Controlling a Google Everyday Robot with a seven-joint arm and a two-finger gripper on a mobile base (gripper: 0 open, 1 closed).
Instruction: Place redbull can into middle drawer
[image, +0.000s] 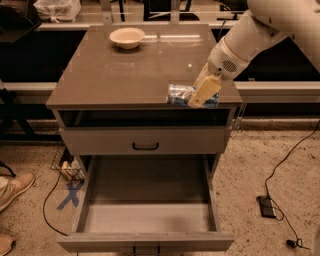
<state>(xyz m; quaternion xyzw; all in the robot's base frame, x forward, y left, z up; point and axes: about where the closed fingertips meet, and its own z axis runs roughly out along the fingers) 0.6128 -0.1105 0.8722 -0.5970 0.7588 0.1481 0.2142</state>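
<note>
In the camera view, the gripper (202, 94) is sitting at about 4 o'clock on the cabinet top (125, 75), right at the front edge, and is clamping the can (177, 94). One beige finger (205, 91) is crossing the can's right half. The can is lying on its side, its silver-blue left end sticking out toward 9 o'clock from the gripper, and its body is touching or just clearing the top's front lip; which of the two I cannot tell. The white arm (250, 40) is reaching in from 1 o'clock. A bowl (127, 37) is standing at 11 o'clock on the top, well apart from the can. Below the top, the upper drawer (100, 142) with its black handle (145, 146) is sitting closed. Under it the drawer (145, 217) is standing pulled out toward 6 o'clock, its pale floor showing. A shoe (15, 187) is showing at 8 o'clock on the ground
</note>
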